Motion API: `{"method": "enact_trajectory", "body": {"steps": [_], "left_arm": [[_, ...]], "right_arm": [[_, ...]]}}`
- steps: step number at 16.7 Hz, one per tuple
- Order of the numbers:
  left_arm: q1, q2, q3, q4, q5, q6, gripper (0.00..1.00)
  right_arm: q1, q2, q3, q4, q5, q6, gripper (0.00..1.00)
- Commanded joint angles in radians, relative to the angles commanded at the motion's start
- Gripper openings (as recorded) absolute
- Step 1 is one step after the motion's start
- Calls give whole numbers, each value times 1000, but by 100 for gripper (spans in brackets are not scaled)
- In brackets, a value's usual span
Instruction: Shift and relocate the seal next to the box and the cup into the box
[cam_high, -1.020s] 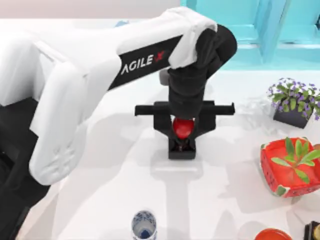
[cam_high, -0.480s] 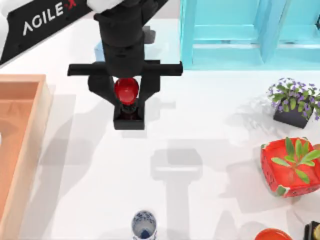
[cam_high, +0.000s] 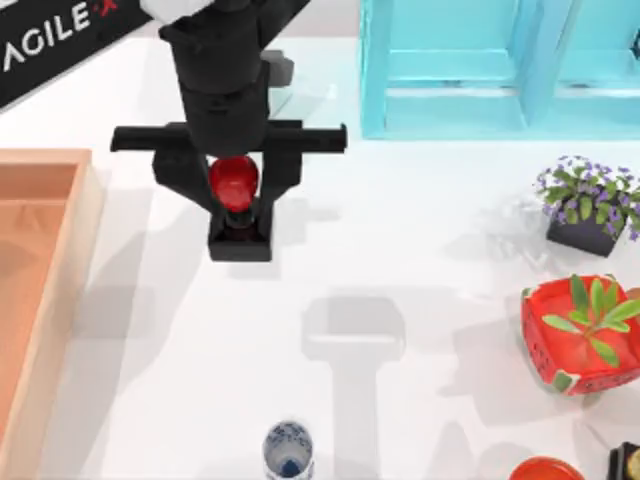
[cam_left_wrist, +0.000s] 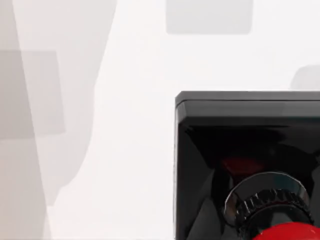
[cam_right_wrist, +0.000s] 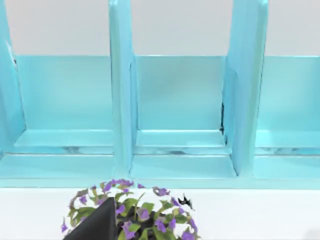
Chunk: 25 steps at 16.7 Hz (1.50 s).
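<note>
Fingers of the left gripper (cam_high: 238, 205) were closed on the seal (cam_high: 235, 185) at its red knob, holding it upright above the table between the box (cam_high: 55, 300) and the turquoise cabinet (cam_high: 500, 70), probably so its base could land flat beside the box, while the cup (cam_high: 288, 452) waited at the near edge.

Glossy red knob on the seal (cam_high: 234, 185); matt tan wooden box (cam_high: 45, 290); glazed ceramic cup (cam_high: 288, 450).

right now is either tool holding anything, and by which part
The left tool holds the seal, its fingers closed around the neck just under the red knob, with the black base hanging below, above the table.
</note>
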Motion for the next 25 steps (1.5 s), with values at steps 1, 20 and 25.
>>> {"method": "enact_trajectory", "body": {"steps": [1,20,25], "left_arm": [[9,-40,-41,5,-1,8,0],[102,-450,-604,136,-5,86,0],[107,-435,-742,289,-4,89,0]], "right_arm": [[0,0,0,0,0,0,100],[0,0,0,0,0,0,100],[0,0,0,0,0,0,100]]}}
